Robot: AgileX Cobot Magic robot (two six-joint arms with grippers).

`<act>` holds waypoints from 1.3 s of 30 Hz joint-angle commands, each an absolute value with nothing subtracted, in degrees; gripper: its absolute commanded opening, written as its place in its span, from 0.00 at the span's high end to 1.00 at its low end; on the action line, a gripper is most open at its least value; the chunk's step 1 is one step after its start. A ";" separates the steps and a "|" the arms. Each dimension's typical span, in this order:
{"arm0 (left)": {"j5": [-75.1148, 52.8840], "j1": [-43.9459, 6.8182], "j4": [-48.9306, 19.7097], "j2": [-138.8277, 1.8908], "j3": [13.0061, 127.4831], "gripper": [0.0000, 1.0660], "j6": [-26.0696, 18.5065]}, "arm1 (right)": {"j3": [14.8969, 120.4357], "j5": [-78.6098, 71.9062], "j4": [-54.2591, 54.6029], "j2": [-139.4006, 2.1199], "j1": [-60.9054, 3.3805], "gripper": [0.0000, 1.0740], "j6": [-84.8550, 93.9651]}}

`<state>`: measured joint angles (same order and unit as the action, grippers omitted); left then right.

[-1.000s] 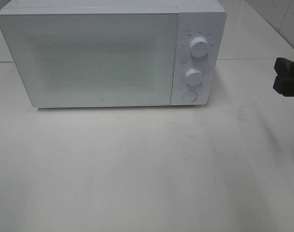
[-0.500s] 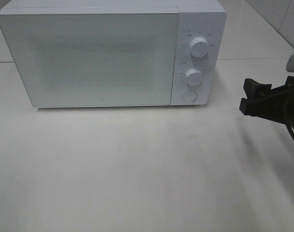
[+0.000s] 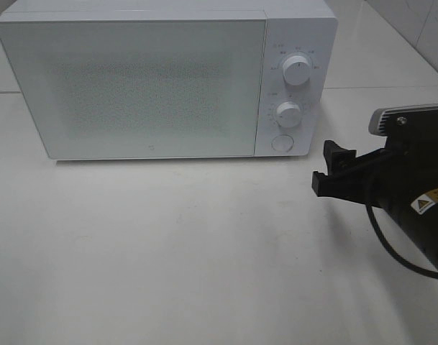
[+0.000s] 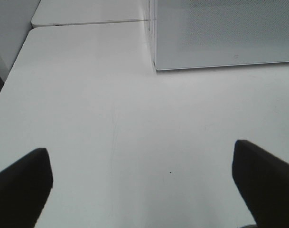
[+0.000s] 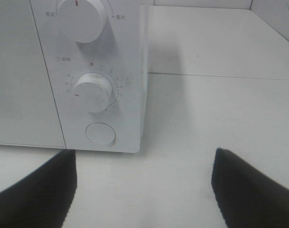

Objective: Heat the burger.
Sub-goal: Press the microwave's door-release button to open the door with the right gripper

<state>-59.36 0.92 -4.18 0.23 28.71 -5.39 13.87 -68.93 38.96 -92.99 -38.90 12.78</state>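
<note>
Right claw (image 3: 325,167) empty, jaws apart, near closed microwave (image 3: 154,86).
Left claw (image 4: 142,185) apart too; burger unseen. Off-centre push could miss round button (image 3: 281,143) and shove microwave.

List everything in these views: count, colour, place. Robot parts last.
microwave: one, white, door shut, at the back of the table
knobs: two, white, upper knob above lower knob, on the microwave's right-hand panel
round button: one, white, below the lower knob
table: one, white, under the microwave
burger: none in view
cable: one, black, on the right arm
right gripper: one, black, open, empty, right of the panel
left gripper: one, black, open, empty, above the table near the microwave's left front corner
</note>
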 commanded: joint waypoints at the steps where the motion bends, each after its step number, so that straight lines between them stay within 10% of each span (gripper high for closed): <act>1: -58.96 0.97 -4.53 1.60 28.59 0.08 -5.39 | 16.33 -70.07 45.21 -95.00 -43.60 0.29 15.93; 22: -58.96 0.97 -4.53 1.60 28.59 0.08 -5.39 | 21.37 -66.92 52.08 -98.20 -51.05 0.30 9.63; 39: -58.96 0.97 -4.53 1.60 28.59 0.08 -5.39 | 21.37 -60.91 51.51 -98.20 -51.05 0.32 -46.98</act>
